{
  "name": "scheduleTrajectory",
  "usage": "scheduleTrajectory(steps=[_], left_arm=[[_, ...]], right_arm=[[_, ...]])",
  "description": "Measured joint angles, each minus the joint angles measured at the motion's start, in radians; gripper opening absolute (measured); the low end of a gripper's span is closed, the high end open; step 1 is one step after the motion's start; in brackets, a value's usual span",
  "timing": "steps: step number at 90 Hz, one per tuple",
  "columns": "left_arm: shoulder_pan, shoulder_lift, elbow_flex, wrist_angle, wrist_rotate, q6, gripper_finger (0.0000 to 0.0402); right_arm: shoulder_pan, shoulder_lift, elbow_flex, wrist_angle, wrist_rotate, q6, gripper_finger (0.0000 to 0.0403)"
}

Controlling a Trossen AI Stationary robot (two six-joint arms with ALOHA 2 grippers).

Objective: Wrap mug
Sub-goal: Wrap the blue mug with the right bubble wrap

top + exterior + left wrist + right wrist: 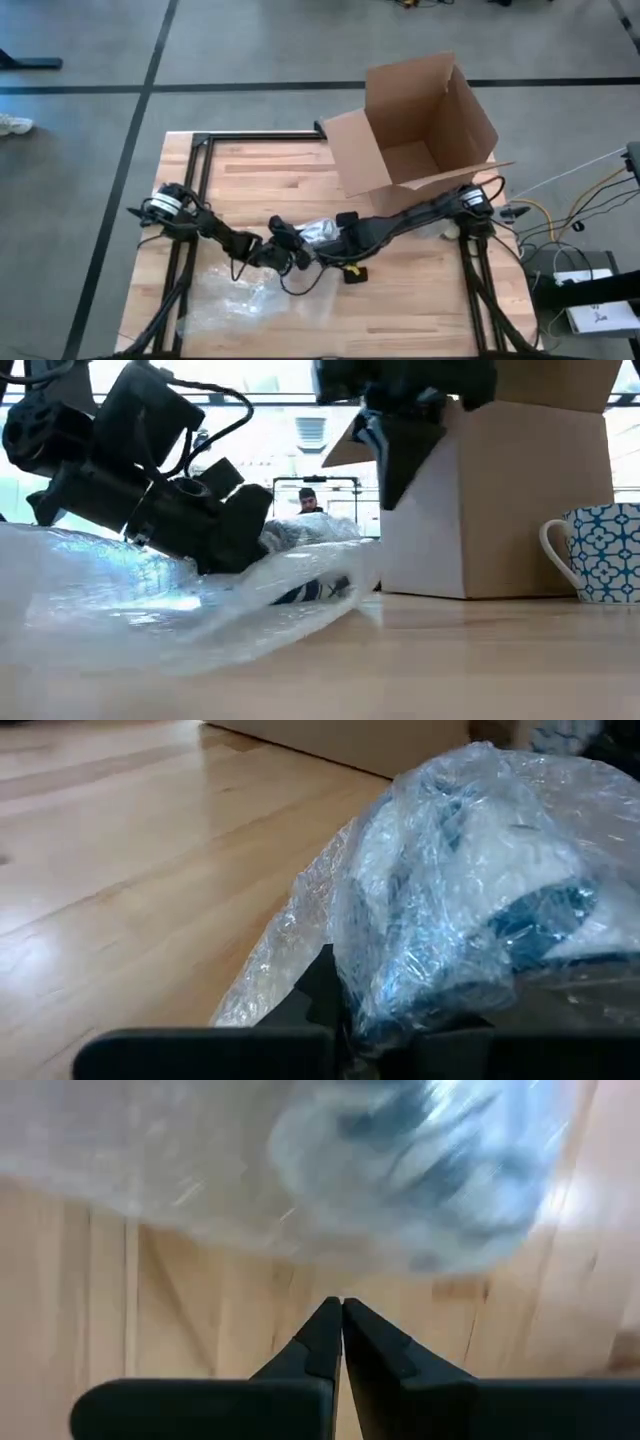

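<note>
A: What do you have nearest the front edge?

B: You have a sheet of bubble wrap spread on the table, at about seven o'clock from the middle. Part of it is pulled up over a blue-patterned mug, which sits near the centre of the table.

A: And the arms?

B: Your left gripper comes in from nine o'clock and touches the wrapped mug. Its fingers are pinched onto the bubble wrap, with plastic bunched between them. Your right gripper reaches in from three o'clock and sits just beside the bundle. Its fingers are pressed together and hold nothing.

A: Anything past them?

B: A second mug, white with a blue pattern, stands bare at three o'clock, near the right arm's base. Behind it, at one o'clock, an open cardboard box sits on the far edge. Beyond the table, a person shows in the room.
</note>
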Motion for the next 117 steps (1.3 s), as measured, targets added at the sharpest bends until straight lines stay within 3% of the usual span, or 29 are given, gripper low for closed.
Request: scheduleTrajectory(steps=[23, 38, 64, 74, 88, 117], left_arm=[[0.05, 0.0, 0.001, -0.032, -0.02, -0.155, 0.0008], [0.109, -0.003, 0.001, -0.044, -0.023, -0.206, 0.0007], [0.126, -0.003, 0.001, -0.042, -0.022, -0.274, 0.0007], [0.121, -0.004, 0.001, -0.042, -0.022, -0.283, 0.0011], [0.118, -0.005, 0.001, -0.042, -0.002, -0.252, 0.0046], [0.118, -0.033, 0.002, -0.052, 0.23, 0.005, 0.0111]], right_arm=[[0.104, -0.001, -0.172, 0.104, 0.023, 0.09, 0.0], [0.148, -0.001, -0.325, 0.467, 0.048, 0.1, 0.0], [0.107, 0.002, -0.461, 0.91, 0.301, 0.004, 0.0], [0.073, 0.008, -0.476, 0.953, 0.307, -0.024, 0.0], [0.04, 0.008, -0.486, 0.972, 0.313, -0.024, 0.0], [0.014, 0.008, -0.505, 1.05, 0.313, -0.056, 0.0]])
